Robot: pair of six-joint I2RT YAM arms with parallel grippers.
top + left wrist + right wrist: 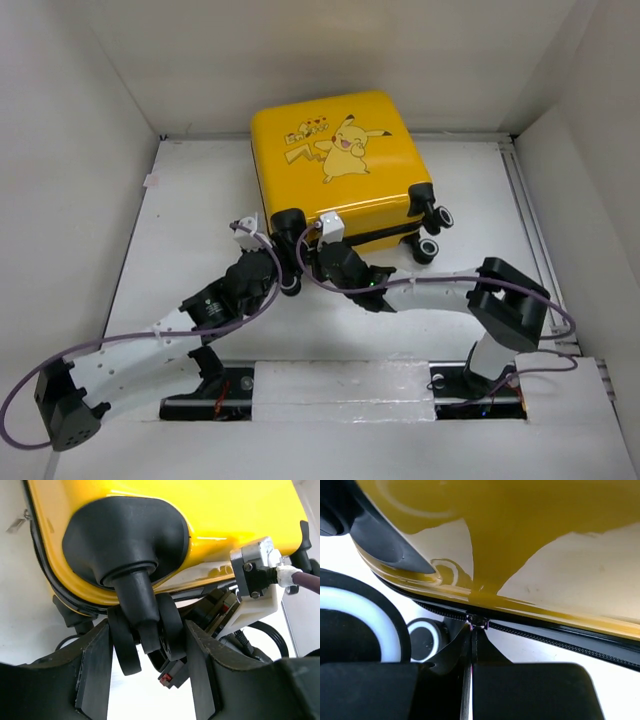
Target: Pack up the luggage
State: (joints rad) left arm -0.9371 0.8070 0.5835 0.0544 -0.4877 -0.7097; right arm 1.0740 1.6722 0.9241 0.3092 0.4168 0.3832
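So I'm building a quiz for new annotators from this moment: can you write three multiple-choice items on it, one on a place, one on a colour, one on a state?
1. Where does the left end effector sit?
A. Around a black wheel at the suitcase's near corner
B. On the top of the shell
C. Resting on the table, away from the case

2. What colour is the suitcase shell?
A. Pink
B. Bright yellow
C. Dark grey

3. How is the right end effector?
A. Wide open
B. Shut at the black zip band
C. Out of view

Answers:
1 A, the left wrist view shows a finger on each side of the wheel.
2 B, the shell is yellow in all three views.
3 B, the right wrist view shows the fingers pressed together just below the zip line; whether they pinch a zip pull is unclear.
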